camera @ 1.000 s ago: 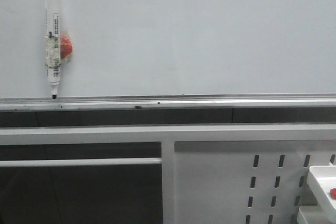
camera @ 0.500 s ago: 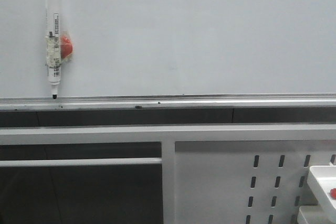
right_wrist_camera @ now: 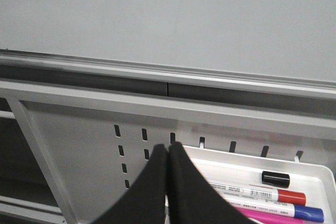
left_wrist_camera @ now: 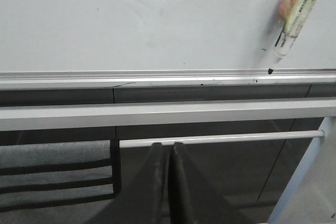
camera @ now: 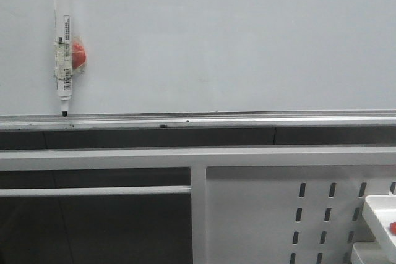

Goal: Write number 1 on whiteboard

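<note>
The whiteboard (camera: 235, 35) fills the upper part of the front view, with its silver rail (camera: 247, 119) along the lower edge. No number 1 stroke shows on it in any view. A white marker with a black cap (camera: 63, 47) hangs upright on the board at the left, tip down just above the rail, with a red blob beside it. It also shows in the left wrist view (left_wrist_camera: 296, 17). My left gripper (left_wrist_camera: 168, 145) is shut and empty, below the rail. My right gripper (right_wrist_camera: 168, 148) is shut and empty, below the board (right_wrist_camera: 184, 19). Neither gripper shows in the front view.
A white slotted metal panel (camera: 260, 214) stands under the board at the right. A white tray (right_wrist_camera: 315, 174) hangs on it, holding a red-ended marker (right_wrist_camera: 262, 192), a blue-ended one, a pink one and a black cap (right_wrist_camera: 276, 178). Grey horizontal bars run under the rail.
</note>
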Available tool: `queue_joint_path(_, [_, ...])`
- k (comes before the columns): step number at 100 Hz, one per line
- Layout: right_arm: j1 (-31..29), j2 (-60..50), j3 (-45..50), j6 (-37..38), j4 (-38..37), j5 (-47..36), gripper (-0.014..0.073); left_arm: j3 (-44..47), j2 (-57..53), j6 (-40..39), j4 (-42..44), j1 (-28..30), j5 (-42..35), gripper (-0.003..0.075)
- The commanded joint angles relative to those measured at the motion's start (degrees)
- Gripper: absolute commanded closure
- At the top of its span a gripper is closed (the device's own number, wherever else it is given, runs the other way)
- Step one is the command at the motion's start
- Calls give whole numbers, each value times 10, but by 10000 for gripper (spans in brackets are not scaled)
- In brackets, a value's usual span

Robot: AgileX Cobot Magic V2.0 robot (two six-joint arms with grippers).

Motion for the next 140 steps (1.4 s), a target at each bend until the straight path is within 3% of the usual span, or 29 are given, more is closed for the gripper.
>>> queue_joint_path(1, [-5,-11,8,-2,-7,-72,652,21,-13,-3,0,0,-30,740])
queue_joint_path(12, [-5,-11,8,-2,33,-172,652,21,-13,-2,35,0,-55,740])
queue_joint_path(20, [-5,-11,8,-2,90,-235,652,21,-13,-2,15,0,-74,740])
queue_joint_path(32, [-5,-11,8,4,194,-289,652,21,-13,-2,-166,0,-98,740])
queue_joint_path(37, [-5,-11,8,4,200,-283,652,21,-13,-2,-255,0,-108,740])
queue_joint_path(56, [-5,-11,8,6,216,-247,652,20,-13,-2,-456,0,-148,740])
queue_joint_path(67, [-5,-11,4,17,255,-254,652,19,-13,-2,-463,0,-147,740])
queue_joint_path(78, [-5,-11,-24,17,257,-204,608,-4,-13,5,-447,-2,-125,739])
queue_joint_path(93, [-5,7,-93,14,248,-133,381,-68,4,84,-376,-2,-67,733])
queue_joint_path(105, [-5,43,-155,-64,243,-75,258,-147,58,177,-320,-2,-16,634])
queue_joint_path(112, [-5,68,-185,-113,243,-45,248,-192,110,231,-319,-2,11,536])
queue_joint_path(124, [-5,103,-212,-121,243,-34,248,-264,229,303,-314,-2,83,397])
queue_joint_path(131, [-5,114,-215,-121,243,-34,248,-297,293,313,-301,-4,113,398])
queue_joint_path(140, [-5,120,-216,-121,243,-33,248,-310,345,313,-292,-22,94,444])
